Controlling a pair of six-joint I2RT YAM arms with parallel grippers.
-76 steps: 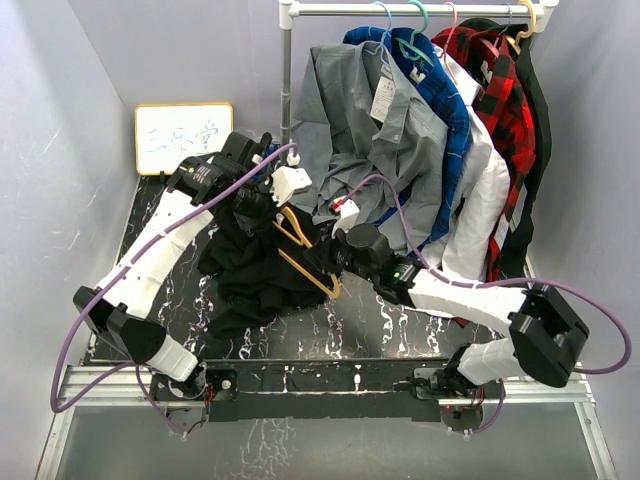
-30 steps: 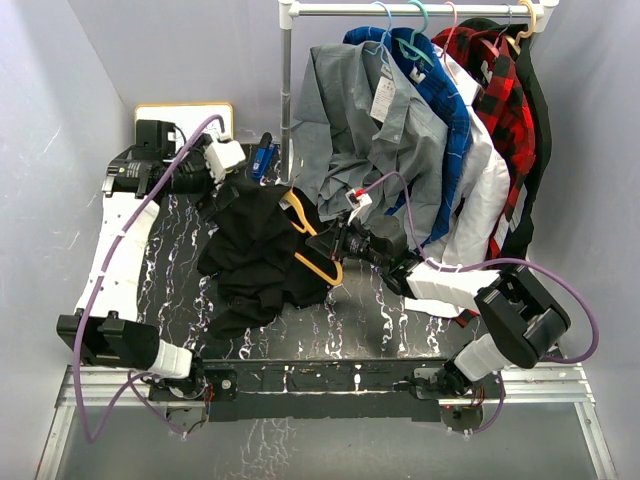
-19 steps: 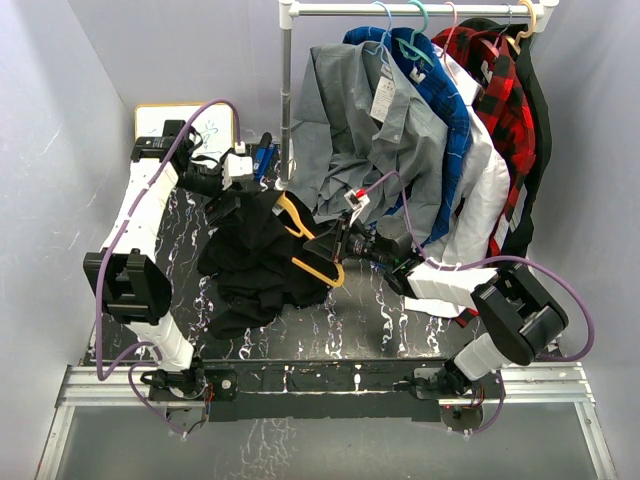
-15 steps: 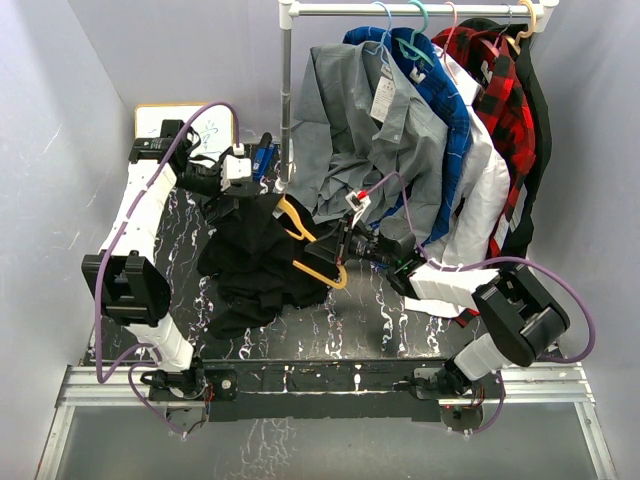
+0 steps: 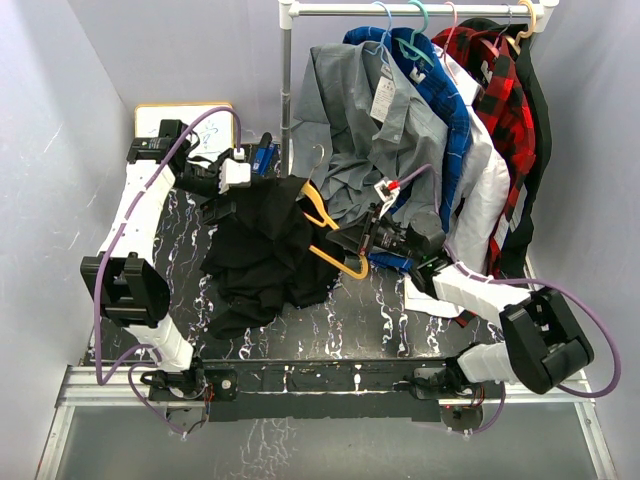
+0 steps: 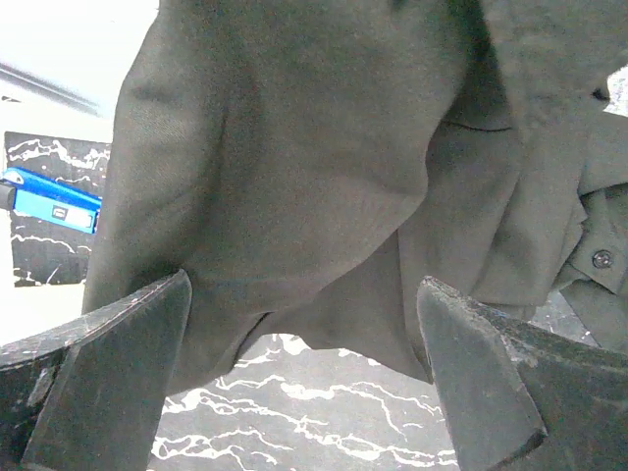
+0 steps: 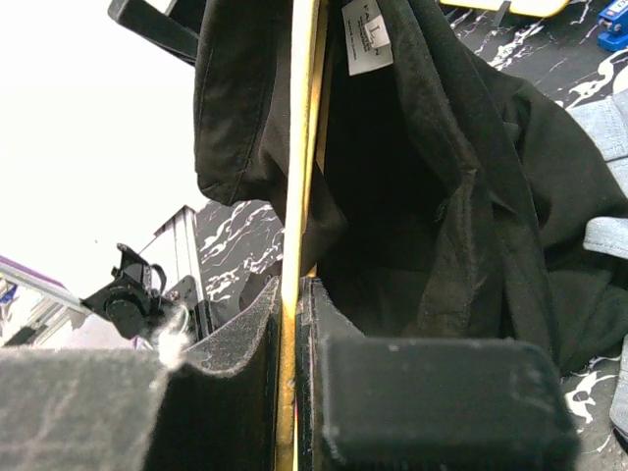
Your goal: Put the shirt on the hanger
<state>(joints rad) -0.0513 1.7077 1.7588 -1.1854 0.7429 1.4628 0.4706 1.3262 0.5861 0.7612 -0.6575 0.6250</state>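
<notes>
The right gripper [image 5: 365,238], right of centre in the overhead view, has its jaws pinched tight on the yellow-orange hanger [image 5: 335,257]. The right wrist view shows the thin hanger [image 7: 302,147] running straight up from between the closed fingers. Against half a second ago, that gripper and the hanger have swung toward the right of the frame, and the hanger's upper end now reaches the edge of the grey shirt [image 5: 350,110] on the rack, where before it lay over black cloth. The black shirt [image 5: 262,240] has come with it: its upper part is drawn up and rightward around the hanger's upper arm, while the rest is heaped on the marbled desk [image 5: 350,320] at centre left. In the right wrist view the shirt [image 7: 442,196] hangs on both sides of the hanger, its white collar label [image 7: 368,37] at the top of the frame. The left gripper [image 5: 217,203], at upper left just beside the shirt's top edge, sits much where it was half a second ago, though a second ago it was pulled back nearer the wall. Its jaws are spread fully and hold nothing. Its wrist view shows the dark shirt [image 6: 314,177] hanging just beyond the two fingers [image 6: 118,363], whether touching them I cannot tell, with a blue object [image 6: 49,201] at the left edge.
</notes>
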